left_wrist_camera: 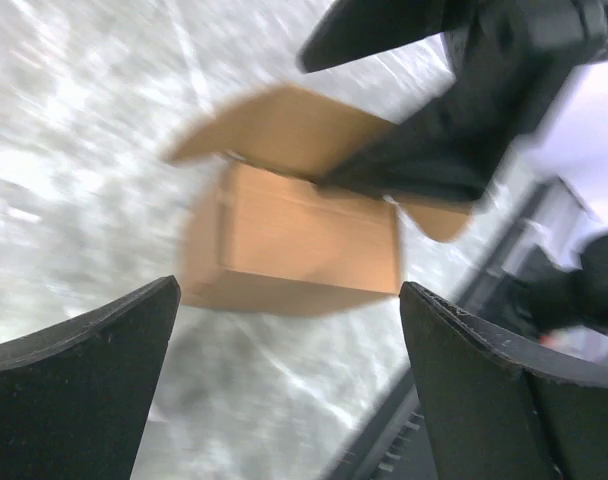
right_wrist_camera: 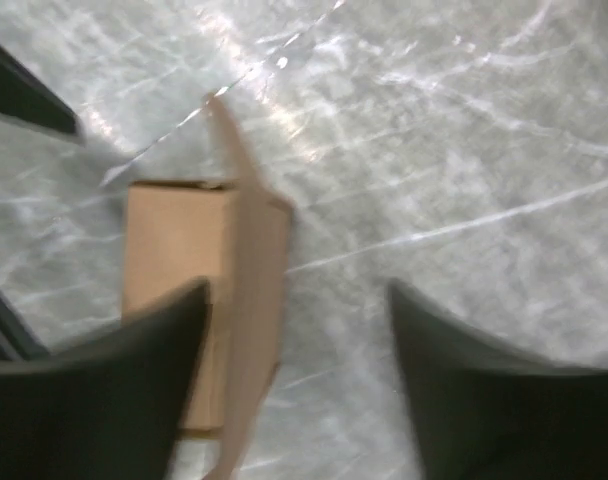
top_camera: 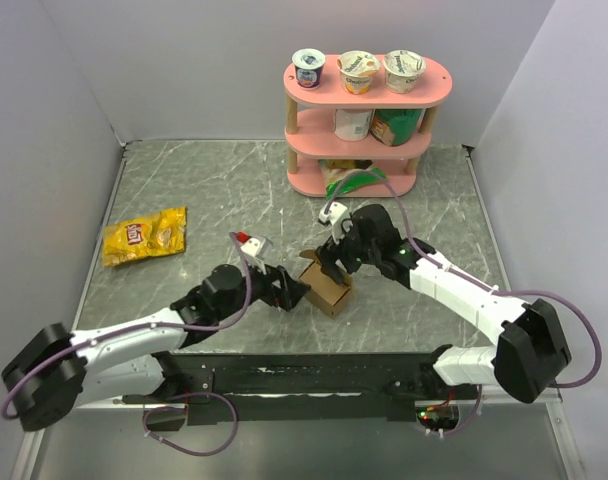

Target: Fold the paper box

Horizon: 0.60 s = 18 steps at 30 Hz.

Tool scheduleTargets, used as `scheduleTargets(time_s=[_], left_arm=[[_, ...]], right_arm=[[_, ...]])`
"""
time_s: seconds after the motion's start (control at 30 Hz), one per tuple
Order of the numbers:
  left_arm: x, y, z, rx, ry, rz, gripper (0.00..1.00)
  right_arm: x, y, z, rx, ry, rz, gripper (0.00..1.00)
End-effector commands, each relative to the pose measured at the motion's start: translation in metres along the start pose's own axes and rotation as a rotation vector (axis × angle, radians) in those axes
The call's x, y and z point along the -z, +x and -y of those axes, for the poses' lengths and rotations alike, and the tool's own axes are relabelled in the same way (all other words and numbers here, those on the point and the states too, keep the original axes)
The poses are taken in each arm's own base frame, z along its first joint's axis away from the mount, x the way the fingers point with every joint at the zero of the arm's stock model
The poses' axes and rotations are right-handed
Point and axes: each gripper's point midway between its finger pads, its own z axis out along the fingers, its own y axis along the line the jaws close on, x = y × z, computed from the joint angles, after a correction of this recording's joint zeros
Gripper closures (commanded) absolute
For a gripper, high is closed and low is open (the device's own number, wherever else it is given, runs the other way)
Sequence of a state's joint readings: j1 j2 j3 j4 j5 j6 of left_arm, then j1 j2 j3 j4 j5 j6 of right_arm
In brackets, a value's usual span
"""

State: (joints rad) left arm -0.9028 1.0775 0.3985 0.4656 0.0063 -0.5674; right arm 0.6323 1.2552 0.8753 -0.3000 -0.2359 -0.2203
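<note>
Both my hands are down at the paper box [top_camera: 328, 291] now, mid-table [top_camera: 184, 180], right between the two arms. My left gripper [left_wrist_camera: 289, 290] is spread wide with nothing in it. The box sits just ahead of the tips, squarely in the gap. Its long side runs straight across from one finger to the other, so that's a broad face toward me, not a corner. One flap [left_wrist_camera: 284, 125] stands open along the far top edge, and I judge that's the piece waiting to be folded.

My right gripper [right_wrist_camera: 296, 290] is parted as well and holding nothing, with bare marble showing between its fingers. It hangs over the box from the far side, but it's off-line. In the right wrist view the box lies under one finger instead of in the gap, and the raised flap's edge points away up the frame.

So the left is the better placed arm, low, level and centred on the box. I'd say the next push comes down to that line-up: the left braces the near face while the right shifts sideways over the flap. The wrist views are blurred, so I can't tell whether either finger is touching cardboard.
</note>
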Motion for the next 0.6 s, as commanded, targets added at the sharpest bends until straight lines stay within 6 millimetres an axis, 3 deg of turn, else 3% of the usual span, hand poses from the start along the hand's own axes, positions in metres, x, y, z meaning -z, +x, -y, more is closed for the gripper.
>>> scheduleTargets(time_s=[0.0, 0.07, 0.1, 0.17, 0.23, 0.27, 0.3, 0.33, 0.37, 0.5, 0.57], left_arm=[[0.01, -0.029, -0.034, -0.161, -0.142, 0.054, 0.01], [0.01, -0.043, -0.045, -0.184, -0.155, 0.082, 0.03], [0.008, -0.053, -0.04, -0.192, -0.119, 0.109, 0.03], [0.003, -0.06, -0.047, -0.212, -0.11, 0.117, 0.04], [-0.006, -0.07, -0.039, -0.237, -0.038, 0.113, 0.05], [-0.015, -0.062, -0.042, -0.259, -0.024, 0.071, 0.07], [-0.021, -0.071, -0.035, -0.274, 0.003, 0.079, 0.11], [-0.029, -0.064, -0.034, -0.292, 0.038, 0.042, 0.12], [-0.033, -0.066, -0.032, -0.303, 0.053, 0.039, 0.14], [-0.049, -0.075, -0.021, -0.354, 0.119, 0.026, 0.31], [-0.056, -0.073, -0.017, -0.374, 0.155, 0.0, 0.36]], right_arm=[[0.016, -0.053, 0.007, 0.022, 0.016, 0.142, 0.0], [0.036, -0.066, 0.008, 0.0, 0.048, 0.197, 0.0], [0.043, -0.07, 0.01, -0.044, 0.069, 0.214, 0.0], [0.063, -0.07, 0.012, -0.078, 0.107, 0.215, 0.0], [0.077, -0.063, 0.014, -0.151, 0.148, 0.198, 0.01], [0.079, -0.046, 0.012, -0.179, 0.156, 0.146, 0.02], [0.082, -0.038, 0.011, -0.237, 0.167, 0.131, 0.09], [0.089, -0.034, 0.009, -0.26, 0.172, 0.135, 0.14], [0.089, -0.013, 0.006, -0.315, 0.179, 0.085, 0.19], [0.105, 0.012, -0.01, -0.401, 0.154, 0.073, 0.43], [0.115, 0.017, -0.015, -0.44, 0.152, 0.097, 0.5]])
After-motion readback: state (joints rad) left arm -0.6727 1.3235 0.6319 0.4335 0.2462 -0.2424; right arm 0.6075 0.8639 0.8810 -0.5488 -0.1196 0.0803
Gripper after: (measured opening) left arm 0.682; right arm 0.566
